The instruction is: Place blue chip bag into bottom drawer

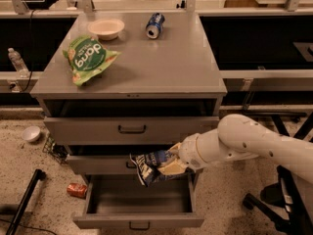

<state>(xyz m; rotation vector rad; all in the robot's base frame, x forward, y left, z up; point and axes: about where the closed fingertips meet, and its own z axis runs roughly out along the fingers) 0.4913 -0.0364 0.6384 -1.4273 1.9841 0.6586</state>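
Navy bag [149, 168] clamped in pincer [170, 165], closed on its right end. Bag hangs above open bottom drawer [139, 223], level with middle drawer [98, 164] front. Arm [244, 141] enters from right.

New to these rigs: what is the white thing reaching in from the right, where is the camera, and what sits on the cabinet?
The white tube from the right is a robot arm; its pincer is closed on a blue chip bag, held above the open bottom drawer. The single camera looks down at the grey cabinet from the front. On its top lie a green snack bag, a white bowl and a blue soda can on its side.
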